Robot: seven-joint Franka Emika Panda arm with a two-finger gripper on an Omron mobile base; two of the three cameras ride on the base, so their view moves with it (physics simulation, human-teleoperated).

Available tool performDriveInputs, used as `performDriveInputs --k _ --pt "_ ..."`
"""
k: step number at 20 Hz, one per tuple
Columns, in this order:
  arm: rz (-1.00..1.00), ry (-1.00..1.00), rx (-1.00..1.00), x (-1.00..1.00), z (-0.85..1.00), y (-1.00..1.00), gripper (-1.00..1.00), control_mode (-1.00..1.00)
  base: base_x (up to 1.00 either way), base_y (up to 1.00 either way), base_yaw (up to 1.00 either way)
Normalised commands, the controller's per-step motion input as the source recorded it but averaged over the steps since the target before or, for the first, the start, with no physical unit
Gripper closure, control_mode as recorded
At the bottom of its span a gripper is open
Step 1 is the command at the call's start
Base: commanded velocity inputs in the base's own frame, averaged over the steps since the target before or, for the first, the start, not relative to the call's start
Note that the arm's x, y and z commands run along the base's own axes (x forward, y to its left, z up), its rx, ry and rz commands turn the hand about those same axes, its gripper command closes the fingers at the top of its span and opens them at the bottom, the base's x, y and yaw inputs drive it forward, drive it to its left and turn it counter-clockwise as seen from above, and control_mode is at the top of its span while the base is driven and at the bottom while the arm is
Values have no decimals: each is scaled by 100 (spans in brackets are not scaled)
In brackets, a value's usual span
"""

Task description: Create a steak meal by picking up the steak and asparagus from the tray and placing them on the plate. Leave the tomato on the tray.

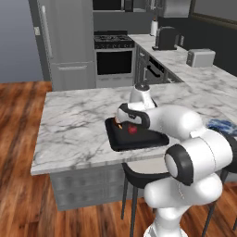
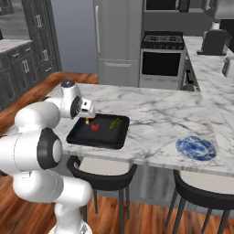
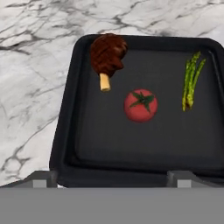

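- Hand view looks down on the tray (image 3: 65, 131), which sits on the marble counter (image 3: 30, 78).
- Steak (image 3: 107, 54) lies at the tray's upper left in this view, its pale end pointing down toward the tomato (image 3: 140, 105).
- Tomato sits near the tray's middle, apart from both other foods.
- Asparagus (image 3: 191, 81) lies along the tray's right side, near the rim, well apart from the steak.
- Gripper (image 3: 112, 178): fingertips (image 3: 41, 179) stand wide apart at the bottom of this view, over the tray's near rim, holding nothing.
- Right base view: gripper (image 2: 87, 114) hangs over the tray's (image 2: 98, 139) left end, above the steak (image 2: 87, 121); tomato (image 2: 95, 127) and asparagus (image 2: 114, 123) lie to its right.
- Plate (image 2: 196, 147) rests on the same counter (image 2: 155, 109), well to the right of the tray, with nothing on it.
- Left base view: tray (image 1: 139, 142) sits near the counter's front edge, partly hidden by the arm; tomato (image 1: 132, 130) shows on it.
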Motion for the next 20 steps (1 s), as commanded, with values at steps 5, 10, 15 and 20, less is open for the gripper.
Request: performDriveInputs --k 5,10,15,20 --pt "0 0 0 53 -31 7 -100 -100 0 0 0" --pt "0 0 0 53 -29 11 -100 -100 0 0 0" --pt "0 0 0 51 -29 17 -100 -100 0 0 0" --pt "0 2 0 44 -28 4 -100 -100 0 0 0"
